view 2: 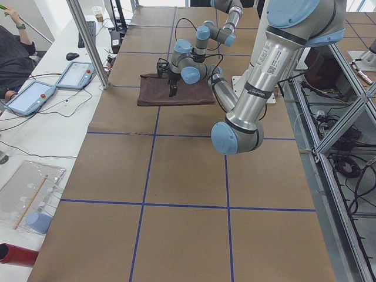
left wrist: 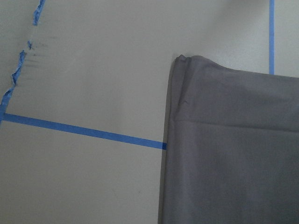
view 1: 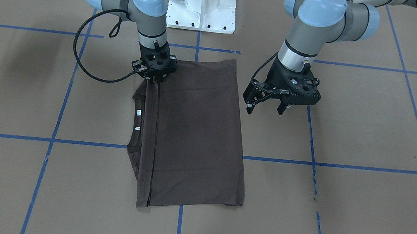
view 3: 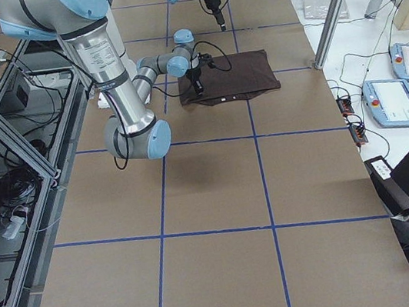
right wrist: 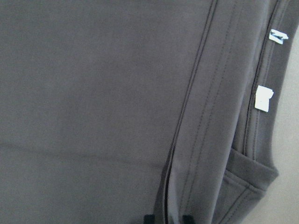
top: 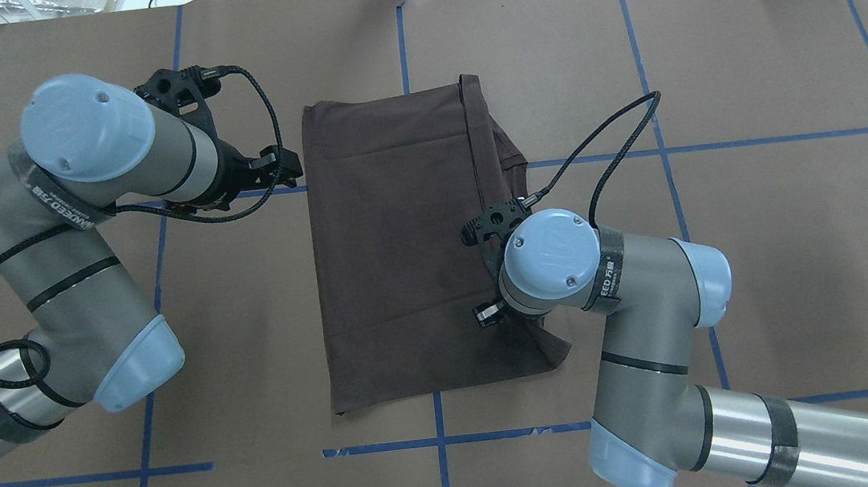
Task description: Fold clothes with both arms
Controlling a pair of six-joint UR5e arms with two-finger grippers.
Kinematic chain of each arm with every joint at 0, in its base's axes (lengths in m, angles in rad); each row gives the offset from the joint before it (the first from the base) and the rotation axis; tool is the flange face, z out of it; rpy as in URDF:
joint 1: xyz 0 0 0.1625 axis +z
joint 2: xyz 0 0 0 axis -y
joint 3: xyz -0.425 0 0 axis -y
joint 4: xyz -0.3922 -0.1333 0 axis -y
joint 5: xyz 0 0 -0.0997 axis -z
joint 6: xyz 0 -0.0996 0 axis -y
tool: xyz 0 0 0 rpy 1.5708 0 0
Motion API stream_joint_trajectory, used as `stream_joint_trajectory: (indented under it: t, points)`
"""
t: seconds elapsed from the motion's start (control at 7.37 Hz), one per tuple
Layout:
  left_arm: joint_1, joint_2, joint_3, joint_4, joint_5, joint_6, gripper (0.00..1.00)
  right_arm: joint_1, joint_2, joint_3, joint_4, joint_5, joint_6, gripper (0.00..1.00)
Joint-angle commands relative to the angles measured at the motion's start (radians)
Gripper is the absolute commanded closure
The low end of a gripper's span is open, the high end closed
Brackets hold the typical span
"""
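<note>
The dark brown T-shirt [view 1: 198, 131] lies folded into a flat rectangle at the table's middle, and it also shows in the overhead view [top: 396, 264]. Its collar and white neck labels [view 1: 138, 112] peek out beside a long folded edge. My right gripper [view 1: 154, 79] stands straight down on that folded edge at the end nearest the robot's base. In the right wrist view its fingertips [right wrist: 149, 217] sit close together with the hem seam between them. My left gripper [view 1: 265, 110] is open and empty, hovering above bare table just off the shirt's opposite side.
The white mounting pedestal [view 1: 202, 5] stands behind the shirt. Blue tape lines [view 1: 86, 143] grid the brown table cover. In the side views an operators' bench with tablets [view 2: 29, 97] runs along the far table edge. Torn tape [left wrist: 18, 65] lies near the left gripper.
</note>
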Motion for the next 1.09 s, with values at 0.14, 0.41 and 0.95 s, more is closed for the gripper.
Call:
stream_joint_trajectory:
  t: [0.14, 0.41, 0.95]
  points:
    - [0.000, 0.007, -0.004, 0.000, 0.000, 0.000, 0.00, -0.001, -0.003, -0.001, 0.001, -0.001, -0.001, 0.94]
    - [0.000, 0.007, -0.006, 0.000, 0.000, -0.002, 0.00, 0.005, -0.009, 0.001, 0.002, -0.001, 0.001, 1.00]
    - [0.000, 0.007, -0.006, 0.000, 0.002, -0.002, 0.00, 0.030, -0.183, 0.117, 0.001, 0.001, 0.045, 1.00]
